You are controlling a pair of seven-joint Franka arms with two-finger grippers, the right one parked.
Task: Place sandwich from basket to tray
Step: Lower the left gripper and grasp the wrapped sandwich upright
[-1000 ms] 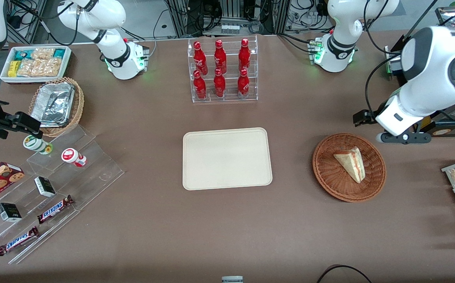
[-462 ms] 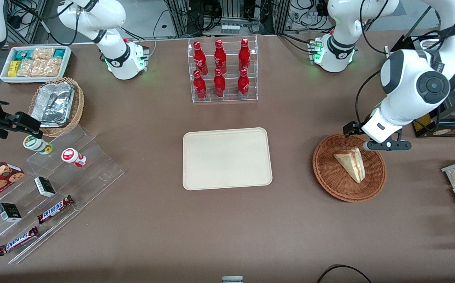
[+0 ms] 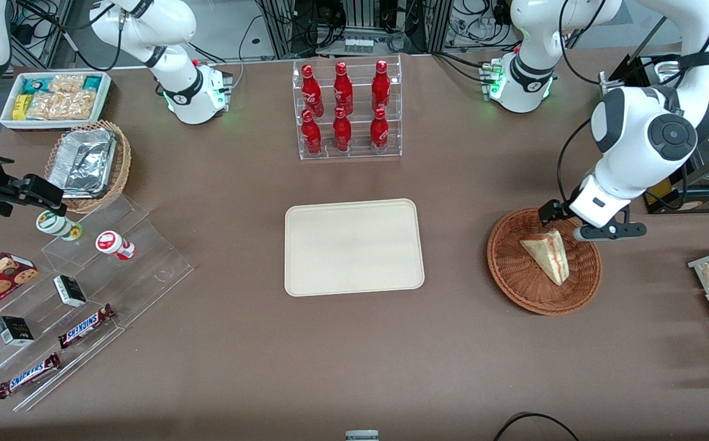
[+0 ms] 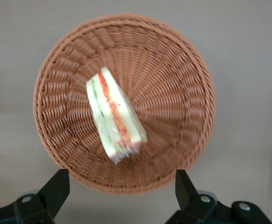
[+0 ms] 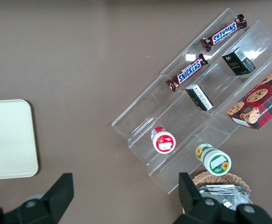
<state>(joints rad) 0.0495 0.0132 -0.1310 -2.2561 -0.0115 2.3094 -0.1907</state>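
We find the sandwich (image 3: 546, 256) lying in the basket (image 3: 513, 275) on the brown tabletop (image 3: 354, 355). The gripper (image 4: 122, 190) hovers above it, fingers spread, grasping nothing. The tray (image 3: 353, 247) sits well apart, bare. Cables (image 3: 367, 24) clutter the room's edge.

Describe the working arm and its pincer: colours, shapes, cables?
The left arm has glossy white rounded shells with dark grey joint bands and a round dark cap on one joint. Black cables loop along it. Its pincer, above the basket, has black wedge-shaped fingers on a black base with silver screws.
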